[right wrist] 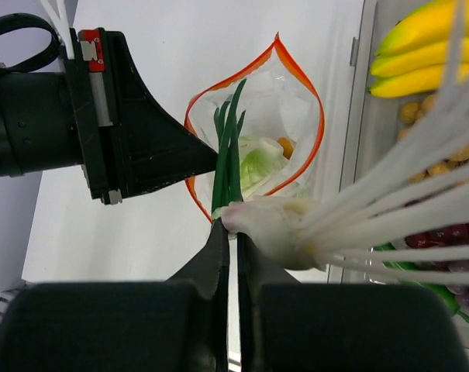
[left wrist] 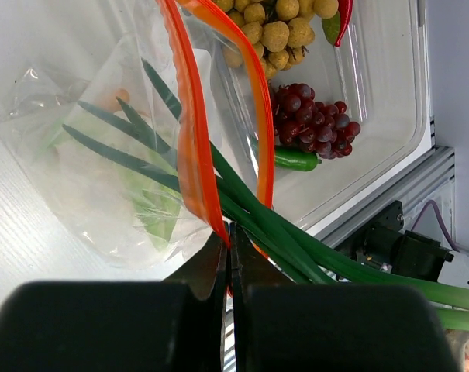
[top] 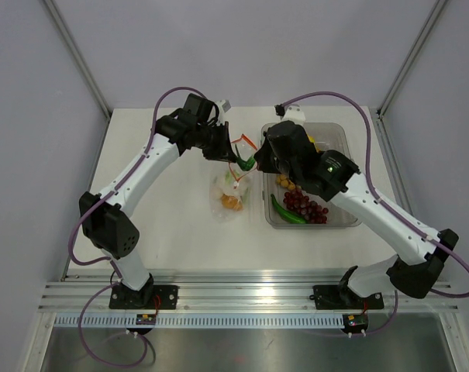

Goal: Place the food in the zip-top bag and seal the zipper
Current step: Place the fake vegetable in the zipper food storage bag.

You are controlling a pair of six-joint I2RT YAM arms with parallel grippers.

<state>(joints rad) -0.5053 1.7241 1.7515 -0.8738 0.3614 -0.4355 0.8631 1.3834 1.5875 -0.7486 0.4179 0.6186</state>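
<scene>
My left gripper [left wrist: 230, 236] is shut on the red zipper [left wrist: 191, 132] and holds the mouth of the clear zip-top bag [top: 230, 194] up and open. My right gripper [right wrist: 232, 221] is shut on a toy spring onion at its white bulb [right wrist: 273, 232]. The onion's green leaves [left wrist: 296, 240] reach down through the bag's open mouth [right wrist: 318, 132]. An orange piece [right wrist: 285, 144] and a pale green vegetable [right wrist: 257, 167] lie inside the bag. Both grippers meet above the bag in the top view, the left [top: 228, 153] and the right [top: 253, 161].
A clear rigid tub [top: 344, 139] stands right of the bag. It holds dark red grapes [left wrist: 312, 124], a brown ball cluster [left wrist: 273, 31], a green vegetable [left wrist: 296, 159], a red chilli [left wrist: 343, 19] and yellow bananas [right wrist: 420, 46]. The table's front rail lies near.
</scene>
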